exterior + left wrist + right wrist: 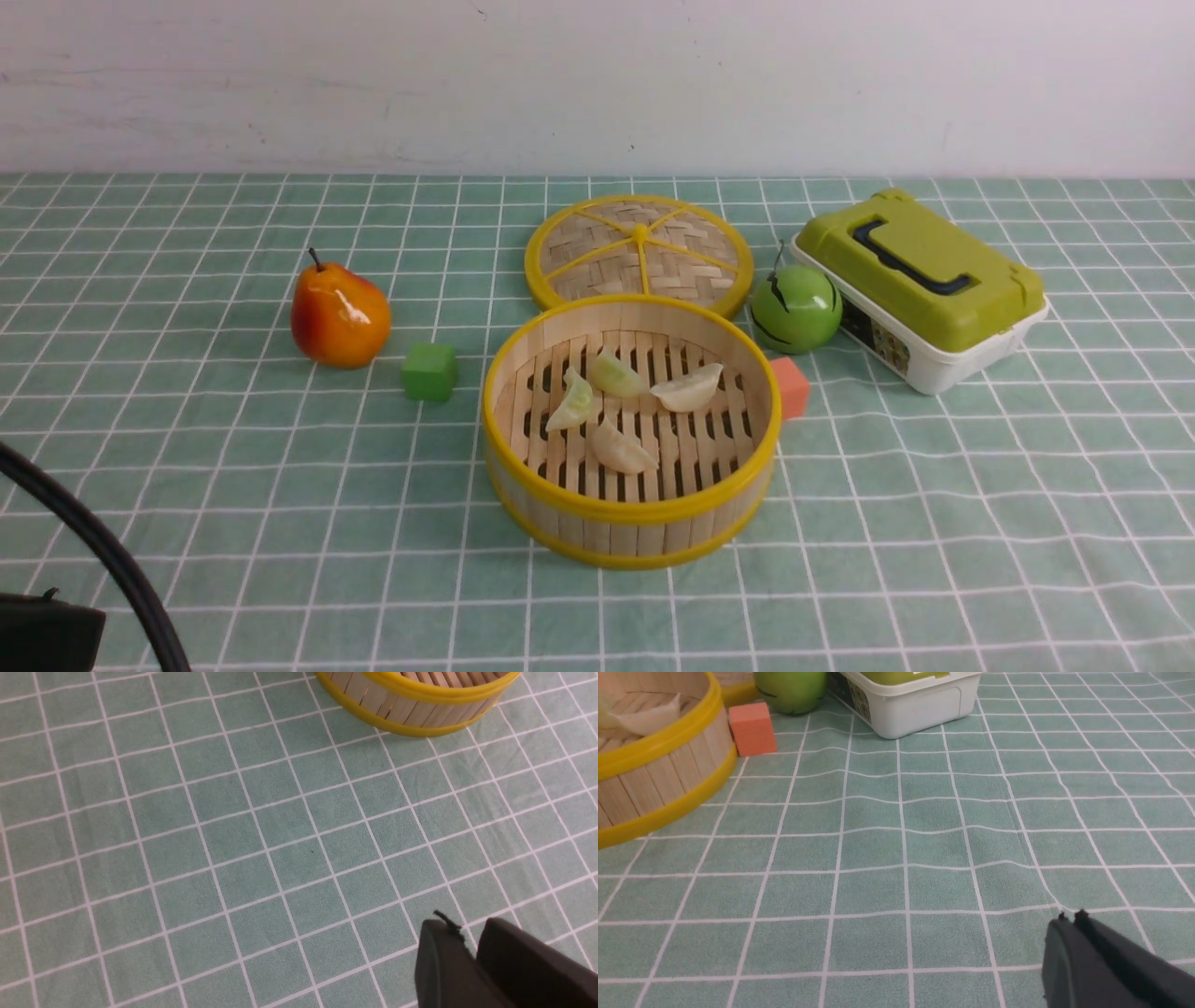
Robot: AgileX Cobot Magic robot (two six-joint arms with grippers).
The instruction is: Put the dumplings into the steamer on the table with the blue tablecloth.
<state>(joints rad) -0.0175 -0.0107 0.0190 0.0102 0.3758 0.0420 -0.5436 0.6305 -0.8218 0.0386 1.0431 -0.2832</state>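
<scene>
- All 4 pale crescent dumplings (pixel 616 406) lie on the slatted floor of the round, yellow-rimmed bamboo steamer (pixel 631 523), which stands on the teal grid tablecloth (pixel 280 485).
- The left gripper (pixel 472 940) shows its black fingers almost together, holding nothing.
- The right gripper (pixel 1070 918) is clenched and empty above bare cloth.

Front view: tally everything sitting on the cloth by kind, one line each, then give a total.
Dumplings: 4, all inside the steamer
Steamer: 1
Woven lid: 1
Fruit: 2, a pear and a green apple
Small cubes: 2, one green cube, one orange cube
Green-lidded box: 1
Total: 11
</scene>
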